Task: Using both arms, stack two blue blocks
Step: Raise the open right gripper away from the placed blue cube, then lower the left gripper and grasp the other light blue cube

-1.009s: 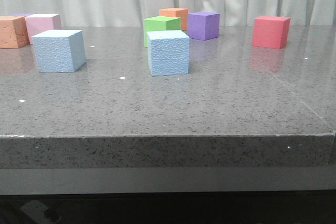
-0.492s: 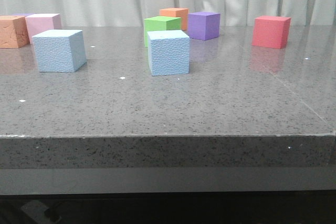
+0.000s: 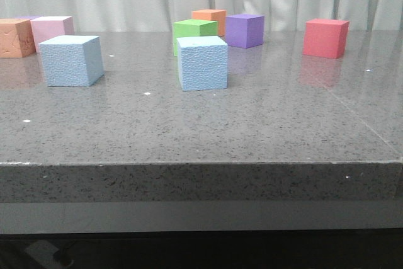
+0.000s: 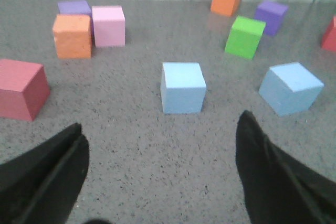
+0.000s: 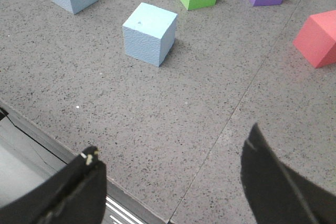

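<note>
Your two blue blocks sit apart on the table (image 3: 264, 130): the left block (image 3: 70, 61) near the left edge, the middle block (image 3: 202, 63) just in front of the green cube (image 3: 194, 31). Neither is stacked yet. Both grippers are spread wide and hold nothing. The left gripper (image 4: 163, 177) faces the left block (image 4: 182, 87) squarely, dead ahead between its fingers. The right gripper (image 5: 173, 187) sees the middle block (image 5: 149, 33) ahead and off toward its left finger. So each arm likely takes its nearer block.
</note>
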Robot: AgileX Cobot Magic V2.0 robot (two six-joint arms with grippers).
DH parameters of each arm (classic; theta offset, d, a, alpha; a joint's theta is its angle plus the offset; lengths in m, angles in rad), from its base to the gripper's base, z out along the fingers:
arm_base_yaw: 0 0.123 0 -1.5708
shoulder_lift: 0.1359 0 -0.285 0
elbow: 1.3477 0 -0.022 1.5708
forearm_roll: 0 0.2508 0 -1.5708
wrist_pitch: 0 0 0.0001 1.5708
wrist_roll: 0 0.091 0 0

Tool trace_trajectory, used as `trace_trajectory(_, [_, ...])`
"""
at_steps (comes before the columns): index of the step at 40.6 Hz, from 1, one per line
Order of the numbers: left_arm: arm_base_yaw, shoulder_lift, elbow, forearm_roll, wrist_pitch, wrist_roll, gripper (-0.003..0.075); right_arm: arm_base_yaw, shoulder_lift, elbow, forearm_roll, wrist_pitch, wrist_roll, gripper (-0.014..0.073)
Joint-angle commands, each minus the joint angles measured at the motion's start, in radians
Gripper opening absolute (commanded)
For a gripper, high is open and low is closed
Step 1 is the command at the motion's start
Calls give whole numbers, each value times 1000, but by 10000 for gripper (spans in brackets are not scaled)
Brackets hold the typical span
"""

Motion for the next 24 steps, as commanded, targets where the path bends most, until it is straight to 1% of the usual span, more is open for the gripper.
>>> trace_trajectory(1, [-36,122,-78,-4,-43,48,568,-7,-4,-24,-2,-74,-10,543])
trace_trajectory(10, [-100,381,-239,-4,-41,61,568,-7,-4,-24,-2,-73,-10,543])
trace_trajectory(24, [-101,738,-490,-2,-9,61,568,-7,-4,-24,-2,-73,-10,543])
